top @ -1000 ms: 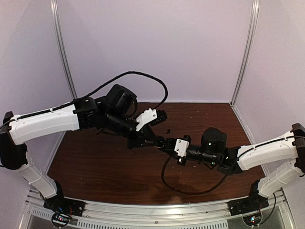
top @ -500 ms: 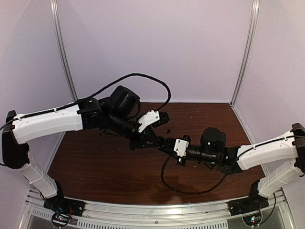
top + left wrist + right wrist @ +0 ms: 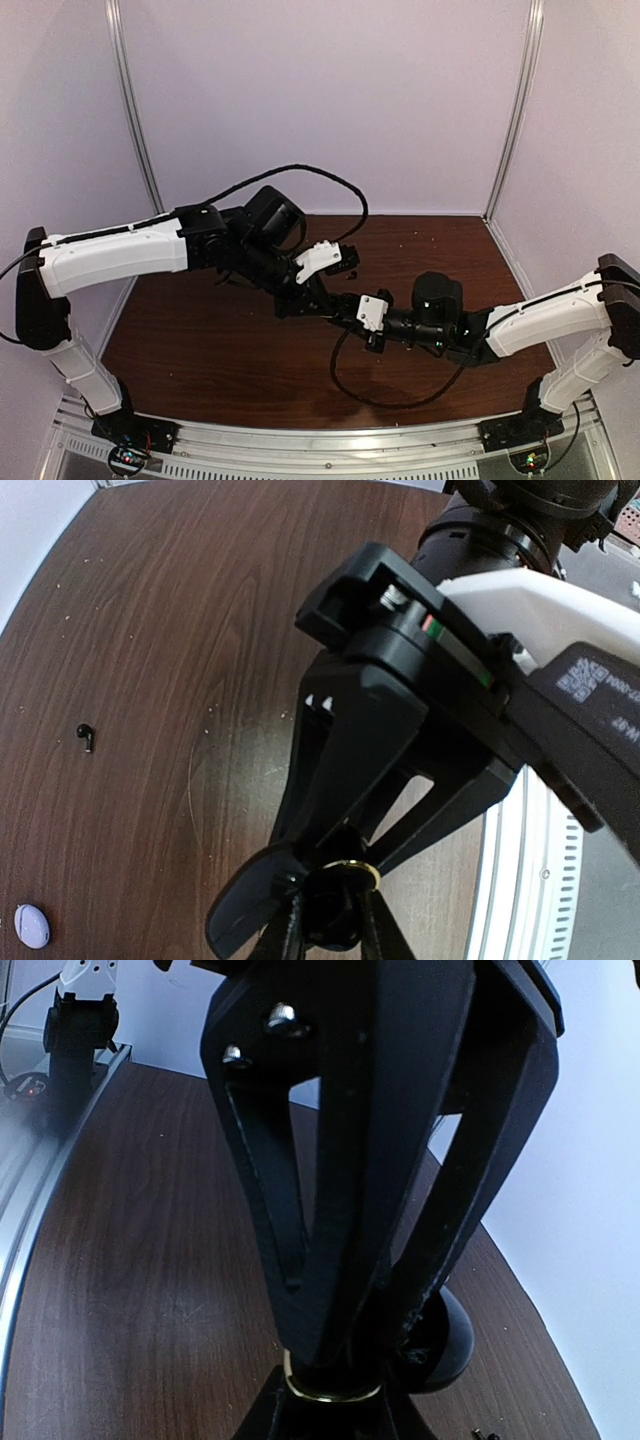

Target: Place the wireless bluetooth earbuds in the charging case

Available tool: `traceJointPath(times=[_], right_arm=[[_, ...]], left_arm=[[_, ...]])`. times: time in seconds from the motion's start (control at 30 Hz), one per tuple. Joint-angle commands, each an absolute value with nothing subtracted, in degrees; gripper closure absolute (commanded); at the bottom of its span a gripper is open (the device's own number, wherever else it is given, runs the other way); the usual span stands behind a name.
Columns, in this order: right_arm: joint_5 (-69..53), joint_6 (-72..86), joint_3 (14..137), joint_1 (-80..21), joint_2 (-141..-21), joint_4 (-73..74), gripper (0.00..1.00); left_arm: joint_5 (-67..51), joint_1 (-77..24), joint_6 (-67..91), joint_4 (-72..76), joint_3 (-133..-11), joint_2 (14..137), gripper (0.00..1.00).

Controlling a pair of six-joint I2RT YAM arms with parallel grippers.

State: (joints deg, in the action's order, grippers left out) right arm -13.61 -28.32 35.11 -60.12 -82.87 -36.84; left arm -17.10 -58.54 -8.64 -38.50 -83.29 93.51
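Note:
My two grippers meet tip to tip above the table's middle. My right gripper (image 3: 345, 306) (image 3: 330, 1428) is shut on the black charging case (image 3: 330, 1405), whose gold rim (image 3: 330, 1392) faces my left gripper. Its lid (image 3: 445, 1345) (image 3: 250, 900) hangs open to one side. My left gripper (image 3: 322, 297) (image 3: 335, 948) is shut on a small black earbud (image 3: 340, 915) pressed at the gold rim (image 3: 352, 867). A second black earbud (image 3: 86, 736) lies on the table. A pale lilac-white oval thing lies further along the table.
The dark wood table (image 3: 200, 340) carries pale crumb-like specks (image 3: 80, 560). A metal rail (image 3: 330, 440) runs along its near edge. A black cable (image 3: 345, 375) loops under my right arm. Pale walls enclose the back and sides.
My left arm has swung right and a little toward the near edge, and my right arm has shifted left. The two grippers stay joined at the case.

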Motion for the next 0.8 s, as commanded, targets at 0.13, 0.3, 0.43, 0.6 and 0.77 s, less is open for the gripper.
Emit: traceJointPath(times=[0.13,0.3,0.43,0.6,0.77], right_arm=[[-20.93,-20.7,33.59,-61.17,-85.5,-52.39,1.0],[-22.19,-20.54,33.05,-61.17,-85.57,-53.15,1.0],[-21.74,-20.25,31.83,-61.23,-84.86,-54.7,1.0],[-20.19,-19.4,30.5,-61.17,-84.56,-57.23,1.0],[-18.86,-18.36,29.52,-61.22,-84.94,-60.26,1.0]], left_arm=[[-13.76,-59.14,-9.73,-40.26,-86.1,95.39,0.95],[-12.03,-59.32,-9.54,-42.11,-87.56,96.44,0.9],[-11.14,-59.32,-9.12,-43.57,-88.94,97.61,0.87],[-10.91,-59.31,-8.03,-44.1,-90.24,98.03,0.85],[-11.33,-59.28,-7.19,-45.04,-91.51,98.6,0.81]])
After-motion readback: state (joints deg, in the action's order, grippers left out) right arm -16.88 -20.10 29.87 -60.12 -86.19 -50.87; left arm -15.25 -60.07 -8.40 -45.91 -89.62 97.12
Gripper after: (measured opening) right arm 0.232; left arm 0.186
